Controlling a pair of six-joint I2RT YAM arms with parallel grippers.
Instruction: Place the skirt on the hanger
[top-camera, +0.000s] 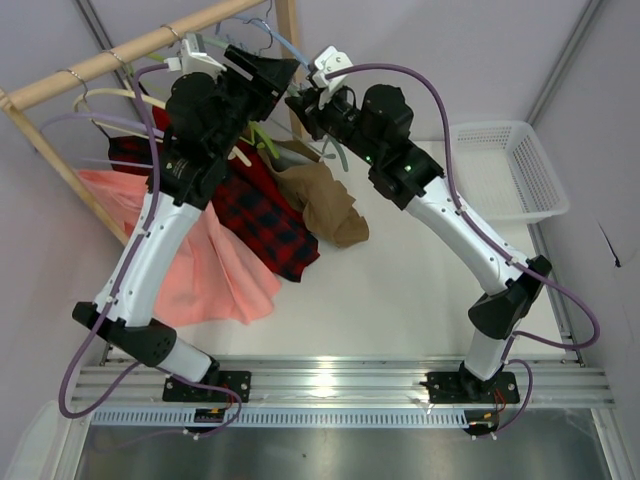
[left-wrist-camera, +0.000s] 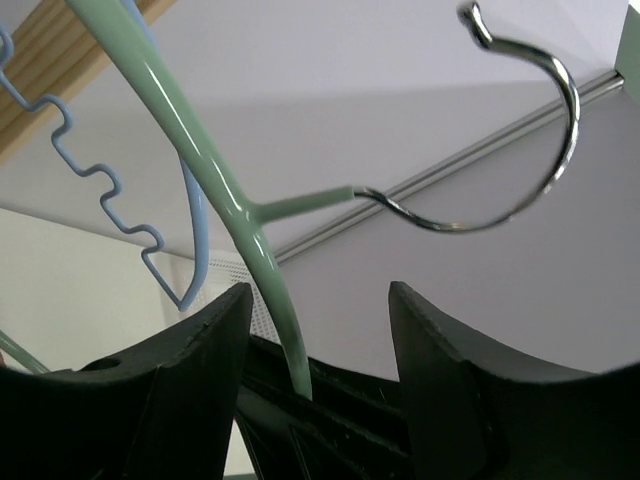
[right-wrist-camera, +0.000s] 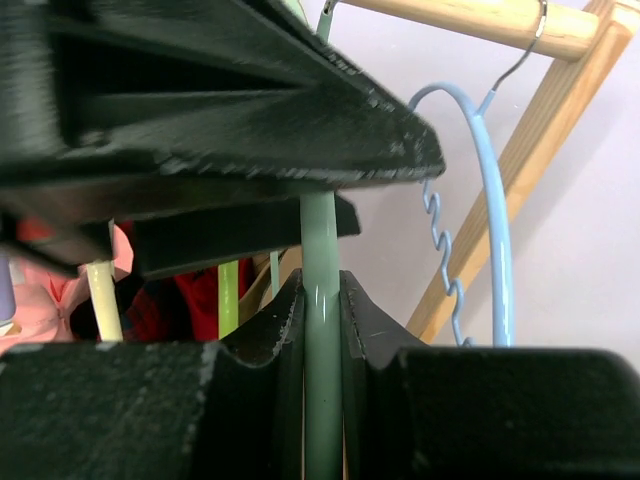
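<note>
A blue hanger (right-wrist-camera: 497, 200) hangs on the rail (top-camera: 130, 48), just beyond the left hand (left-wrist-camera: 320, 295). Plaid skirt (top-camera: 262, 222) and pink skirt (top-camera: 215, 275) hang to its left, a basket (top-camera: 490, 127) well right.

The skirt (top-camera: 325, 205) is plain tan-brown soft cloth, bunched and creased, just above the middle of the top view. The hanger (left-wrist-camera: 215, 170) is thin pale sage-green plastic, its silver wire hook (left-wrist-camera: 545, 150) curling in the upper right of the left wrist view. In the right wrist view its bar stands upright, pinched in the right gripper (right-wrist-camera: 321, 310).

The hanger (left-wrist-camera: 212, 168) is cropped below and hidden above behind the left end effector (left-wrist-camera: 318, 292).
</note>
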